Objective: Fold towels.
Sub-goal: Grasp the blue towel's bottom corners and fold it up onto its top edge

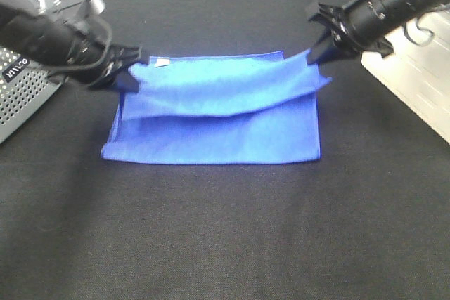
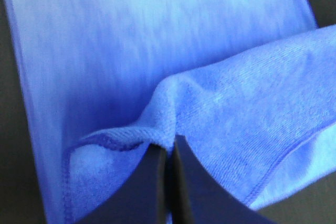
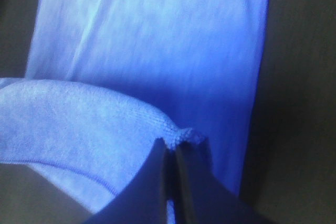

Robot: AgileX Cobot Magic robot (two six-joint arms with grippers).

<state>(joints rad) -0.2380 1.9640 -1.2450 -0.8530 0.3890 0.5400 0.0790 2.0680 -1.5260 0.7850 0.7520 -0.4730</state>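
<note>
The royal-blue towel (image 1: pixel 218 117) lies on the black table, its near part flat and a stretch in front of its far edge lifted and sagging between the two grippers. A small white tag (image 1: pixel 162 62) shows near the far left corner. My left gripper (image 1: pixel 133 68) is shut on the left side of the lifted part; the left wrist view shows its dark fingers (image 2: pixel 152 182) pinching the hemmed edge of the towel (image 2: pixel 220 108). My right gripper (image 1: pixel 318 55) is shut on the right side of the lifted part; the right wrist view shows its fingers (image 3: pixel 152 182) closed on a bunched fold of the towel (image 3: pixel 157 56).
The black cloth table (image 1: pixel 225 230) spreads all round the towel. A perforated grey box (image 1: pixel 21 96) stands at the left edge. A white surface (image 1: pixel 415 82) lies at the right edge, behind the right arm.
</note>
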